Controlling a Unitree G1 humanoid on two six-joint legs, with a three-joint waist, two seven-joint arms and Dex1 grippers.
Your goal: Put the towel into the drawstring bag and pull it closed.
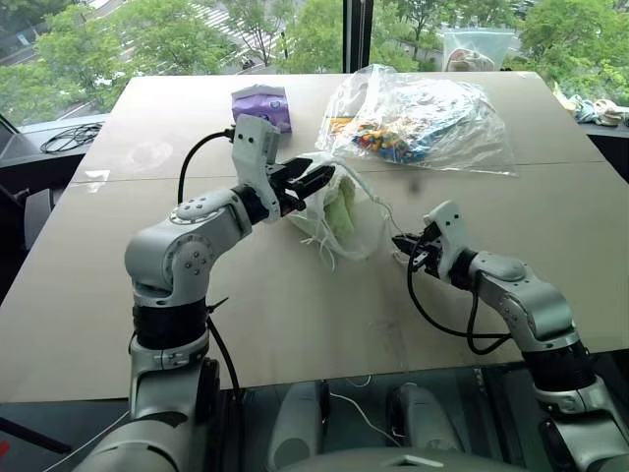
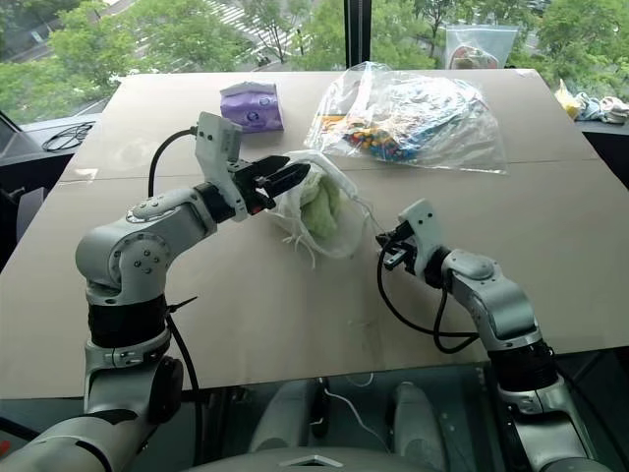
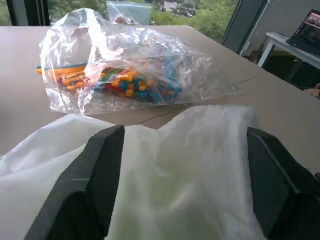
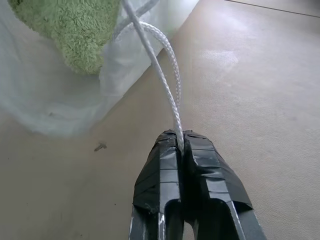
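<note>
The towel [image 2: 321, 208] sits inside the bag [image 2: 339, 231] on the table [image 2: 295, 295]. The right gripper [image 4: 181, 141] pinches the cord [image 4: 160, 75] (thin, slippery); the left gripper [image 1: 313, 180] stands wide, perhaps just brushing the bag's flimsy, light mouth.

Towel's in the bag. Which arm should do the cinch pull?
Right. The right gripper is already shut on the white cord leading from the drawstring bag, with the towel inside. The left gripper is open at the bag's mouth, better placed to brace it.
</note>
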